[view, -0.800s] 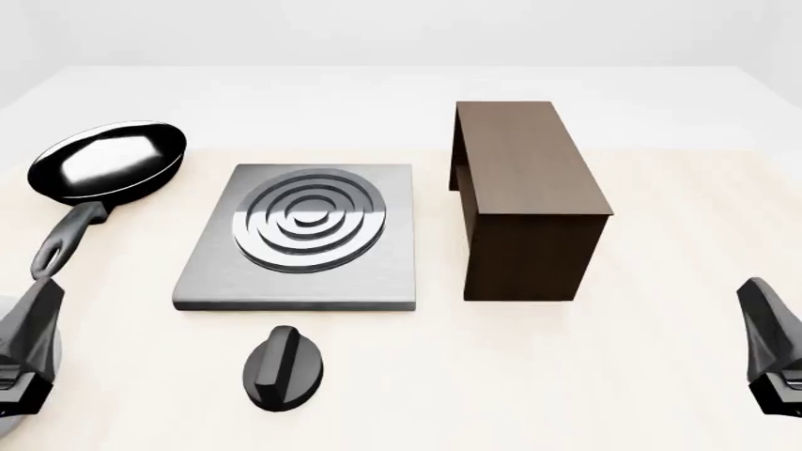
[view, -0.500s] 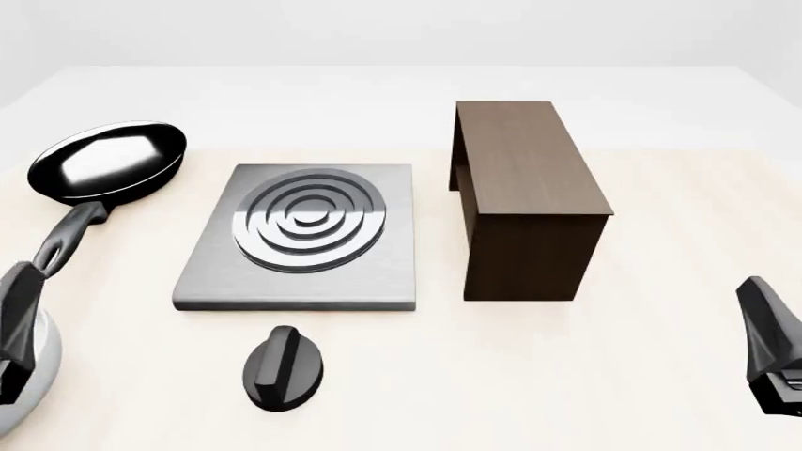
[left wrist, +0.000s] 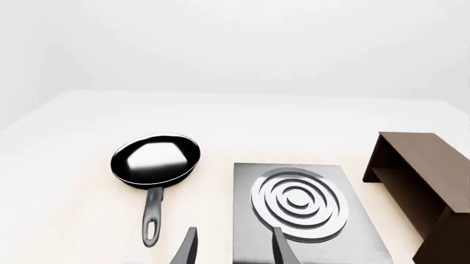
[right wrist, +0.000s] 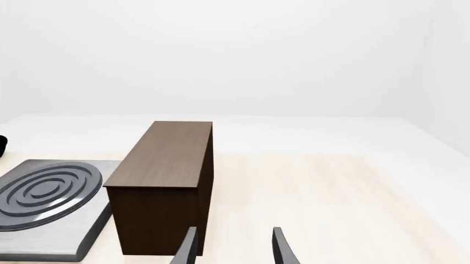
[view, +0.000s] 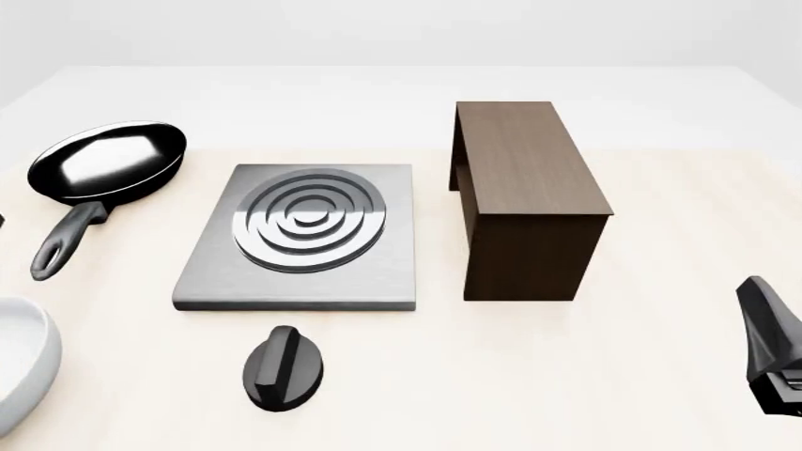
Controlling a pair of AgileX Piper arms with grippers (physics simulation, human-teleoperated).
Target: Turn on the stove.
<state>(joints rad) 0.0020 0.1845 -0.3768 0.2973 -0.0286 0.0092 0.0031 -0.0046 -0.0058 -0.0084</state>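
**Left arm lifted out of the front view, stove untouched**

Since the earlier frames, the left arm's dark gripper has left the front view's lower left corner; only a pale grey rounded plate on the table (view: 23,362) remains there. Everything on the table lies as it did.

The left gripper (left wrist: 233,247) appears only in its own wrist view, held above the table and looking down over the stove (view: 300,235). Its two fingers (left wrist: 187,248) stand spread apart with nothing between them, their tips over the stove's near left edge.

The right gripper (right wrist: 233,246) is also spread and empty, with one finger (right wrist: 281,247) clear against bare tabletop. From the front, the right arm (view: 775,348) sits low, well to the right of the stove and beyond the cabinet (view: 527,197).

The stove is a flat grey square plate with concentric silver rings. Its separate black ridged knob (view: 285,367) lies on the table just in front of the stove, not touching it. A black frying pan (view: 107,160), empty, sits to the stove's left, handle pointing toward the arms. The dark brown cabinet stands just right of the stove.
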